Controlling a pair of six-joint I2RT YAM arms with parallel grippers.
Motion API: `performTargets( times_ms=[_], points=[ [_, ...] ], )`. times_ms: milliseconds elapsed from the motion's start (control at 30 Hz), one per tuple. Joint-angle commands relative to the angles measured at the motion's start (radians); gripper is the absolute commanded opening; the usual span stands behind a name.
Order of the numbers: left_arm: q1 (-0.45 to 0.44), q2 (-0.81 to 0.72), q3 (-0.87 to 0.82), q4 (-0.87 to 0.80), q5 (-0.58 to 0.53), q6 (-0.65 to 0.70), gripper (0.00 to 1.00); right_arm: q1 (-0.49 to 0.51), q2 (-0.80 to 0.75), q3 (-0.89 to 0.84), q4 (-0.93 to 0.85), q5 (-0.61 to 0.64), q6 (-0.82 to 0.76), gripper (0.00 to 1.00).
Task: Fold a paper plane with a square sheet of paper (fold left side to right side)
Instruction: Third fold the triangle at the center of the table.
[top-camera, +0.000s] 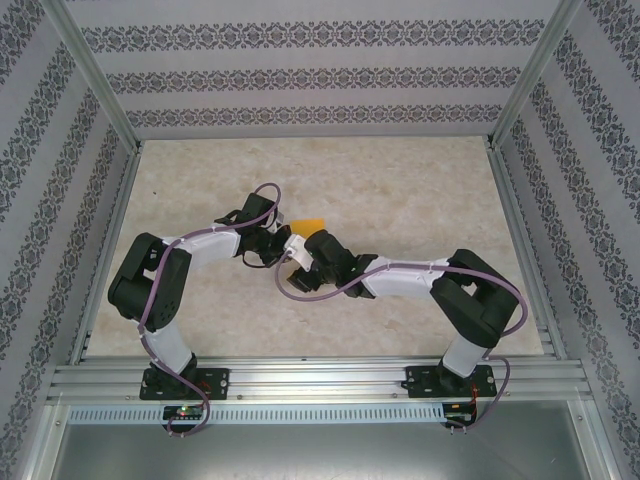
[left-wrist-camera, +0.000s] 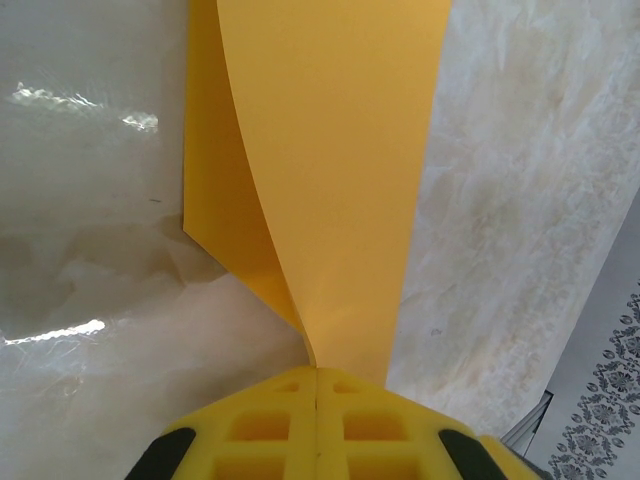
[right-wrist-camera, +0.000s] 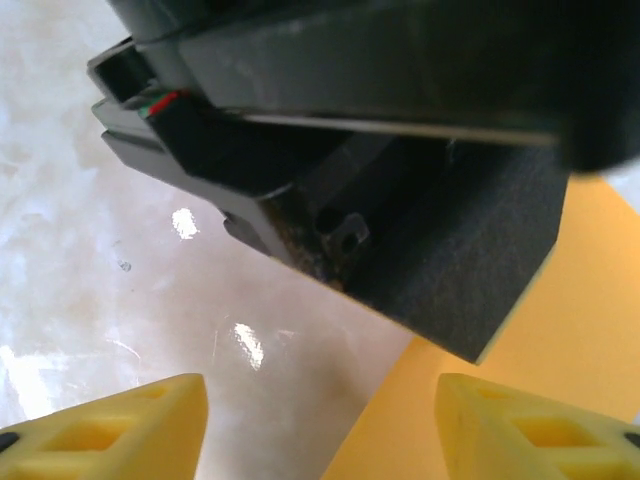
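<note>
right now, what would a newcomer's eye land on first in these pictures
The bright orange sheet of paper stands out: the left gripper is shut on it, curling it up off the pale marbled table. From above, the left arm and right arm meet mid-table over it, and the right gripper stands open close to the left arm's dark wrist.

Marbled table (top-camera: 420, 190) w/ orange paper sheet (left-wrist-camera: 330, 150) partly flat on it

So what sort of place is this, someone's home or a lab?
Probably a lab test booth, not a home: a left arm and right arm bolted to an aluminium rail, a marble-look tabletop, patterned wall panels.
</note>
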Motion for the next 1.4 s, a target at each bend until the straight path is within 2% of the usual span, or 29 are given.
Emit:
performTargets(
  times_ms=[0,67,367,433,600,700,867,967,1133,1367],
  points=[
    [-0.01,0.003,-0.004,0.021,0.011,-0.007,0.03,0.006,0.018,0.032,-0.027,0.02,-0.02,0.55],
    [-0.009,0.003,-0.003,0.019,0.008,-0.007,0.03,0.006,0.024,0.039,-0.041,0.018,-0.019,0.49],
    [-0.01,0.005,0.002,0.013,0.007,-0.003,0.04,0.006,0.031,0.064,-0.098,-0.02,-0.02,0.06],
    [-0.009,0.004,0.007,0.005,0.005,0.002,0.06,0.006,0.03,0.065,-0.104,-0.025,-0.02,0.01],
    [0.001,-0.022,0.024,-0.067,-0.021,0.048,0.21,0.003,0.022,0.056,-0.108,-0.038,-0.016,0.0],
    [0.024,-0.061,0.013,-0.105,-0.031,0.079,0.37,-0.003,0.019,0.05,-0.104,-0.065,-0.005,0.0],
    [0.091,-0.123,-0.024,-0.146,-0.026,0.115,0.49,-0.011,0.025,0.053,-0.104,-0.086,-0.001,0.0],
    [0.123,-0.118,-0.018,-0.135,0.0,0.131,0.49,-0.015,0.025,0.051,-0.101,-0.095,0.006,0.0],
    [0.124,-0.006,0.097,-0.095,0.084,0.169,0.33,-0.031,0.026,0.045,-0.094,-0.111,0.019,0.0],
    [0.101,0.178,0.31,-0.126,0.129,0.21,0.26,-0.041,0.031,0.042,-0.088,-0.123,0.035,0.0]
  ],
)
